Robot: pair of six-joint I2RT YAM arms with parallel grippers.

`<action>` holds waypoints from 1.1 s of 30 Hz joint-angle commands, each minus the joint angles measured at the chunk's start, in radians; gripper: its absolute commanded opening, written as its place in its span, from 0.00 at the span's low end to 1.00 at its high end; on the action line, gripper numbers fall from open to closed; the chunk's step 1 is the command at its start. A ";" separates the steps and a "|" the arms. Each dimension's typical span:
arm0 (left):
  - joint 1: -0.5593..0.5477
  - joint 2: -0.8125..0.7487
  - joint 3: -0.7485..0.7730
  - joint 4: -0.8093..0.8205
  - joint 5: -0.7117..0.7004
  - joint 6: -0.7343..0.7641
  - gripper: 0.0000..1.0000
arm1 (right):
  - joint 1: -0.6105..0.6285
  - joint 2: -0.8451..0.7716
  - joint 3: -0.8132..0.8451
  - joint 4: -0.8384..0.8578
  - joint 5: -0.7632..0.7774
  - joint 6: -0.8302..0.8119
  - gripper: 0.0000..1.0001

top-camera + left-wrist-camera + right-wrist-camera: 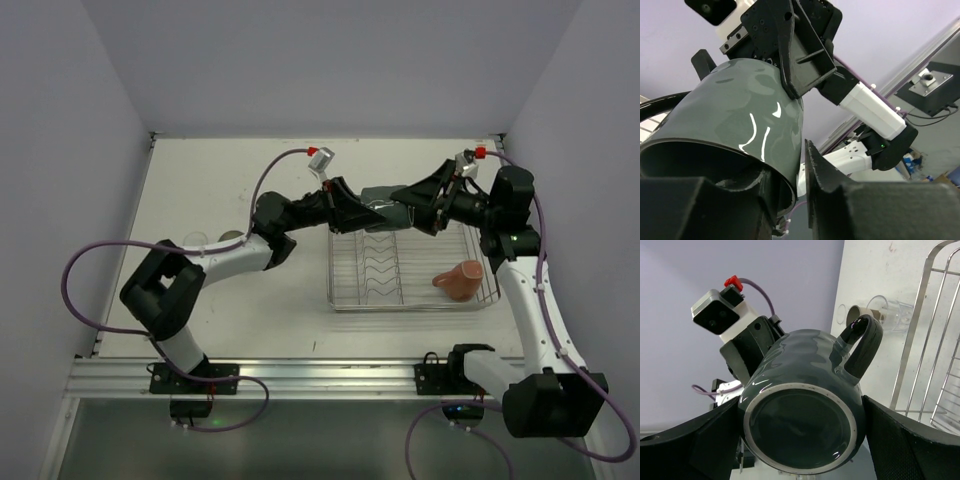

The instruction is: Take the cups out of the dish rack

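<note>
The dark grey handled mug hangs in the air over the far edge of the dish rack, lying sideways between both grippers. My right gripper is shut on its base end, a finger on each side of the mug. My left gripper straddles the rim of the mug: one finger is inside and the outer finger stands a narrow gap off the wall, and it is still closing. A salmon-pink cup lies in the rack's right part.
Two clear tumblers stand on the table left of the rack. The right wrist view shows one tumbler and a cream cup there. The rack's zigzag dividers run down its middle. Walls enclose the table.
</note>
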 commanded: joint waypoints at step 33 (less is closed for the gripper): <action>0.131 -0.543 0.053 -1.825 -0.552 0.755 0.00 | 0.002 -0.196 0.129 -0.871 1.116 -0.457 0.99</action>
